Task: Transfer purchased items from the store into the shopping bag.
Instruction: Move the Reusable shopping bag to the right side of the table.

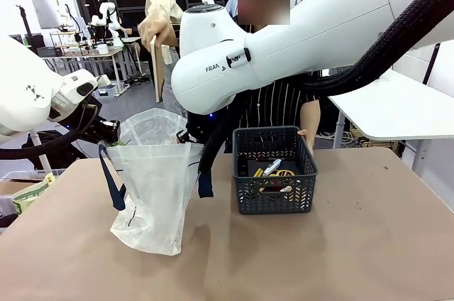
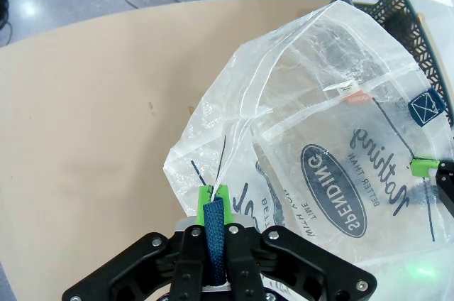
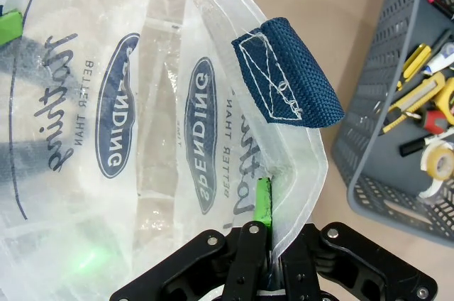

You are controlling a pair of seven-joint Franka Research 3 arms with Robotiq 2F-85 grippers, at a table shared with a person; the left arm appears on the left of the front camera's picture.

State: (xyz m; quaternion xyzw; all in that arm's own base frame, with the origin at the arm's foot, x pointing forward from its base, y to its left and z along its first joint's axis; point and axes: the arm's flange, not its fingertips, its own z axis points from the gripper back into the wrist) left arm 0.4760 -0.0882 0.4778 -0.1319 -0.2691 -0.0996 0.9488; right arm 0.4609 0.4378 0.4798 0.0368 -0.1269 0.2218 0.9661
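Observation:
The shopping bag (image 1: 152, 187) stands open on the table, left of centre, translucent white with navy handles. My left gripper (image 1: 111, 133) is shut on the bag's left rim; the left wrist view shows its fingers (image 2: 214, 205) pinching the navy strap and the plastic. My right gripper (image 1: 193, 136) is shut on the opposite rim (image 3: 264, 209), just below a loose navy handle end (image 3: 287, 74). Just to the bag's right is the store, a black mesh basket (image 1: 273, 198). It holds the purchased items (image 3: 425, 123): yellow-handled cutters, a tape roll and marker-like pieces. The bag looks empty inside.
A person stands behind the basket, one hand (image 1: 306, 134) at its far right corner. A white side table (image 1: 397, 109) juts in at the right. A green-printed packet (image 1: 32, 191) lies off the table's left edge. Bare tabletop (image 1: 340, 258) lies in front of the basket.

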